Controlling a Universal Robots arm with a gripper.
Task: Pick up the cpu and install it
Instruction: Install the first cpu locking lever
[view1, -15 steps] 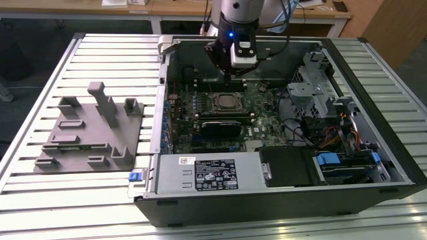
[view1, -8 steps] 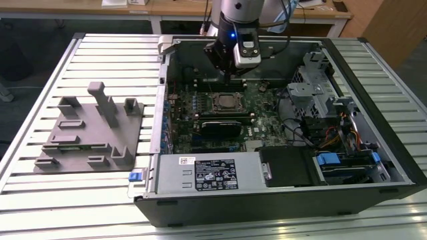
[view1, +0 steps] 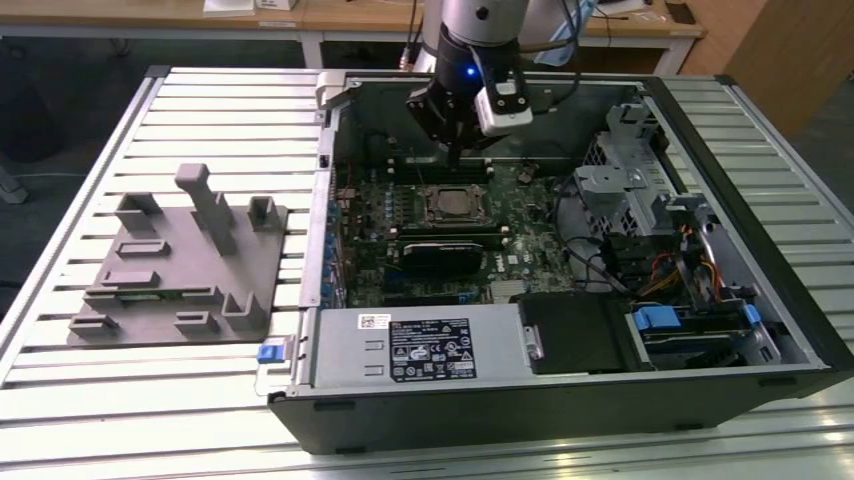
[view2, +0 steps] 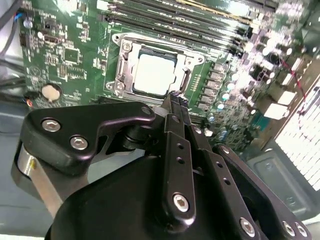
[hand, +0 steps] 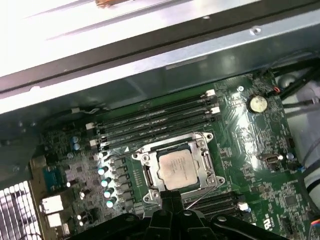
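Small square silver-grey cpu (hand: 176, 170) sits seated in metal-framed socket (hand: 205, 145), centre of the green motherboard (view1: 534, 240). Black tool (view2: 176, 99) hovers above it, fingers closed together, empty.

Even overhead light in the exterior view. In the second wrist view, glare whitens the cpu (view2: 151, 74) lid; the near gripper (view2: 176, 97) is dark and fairly sharp.
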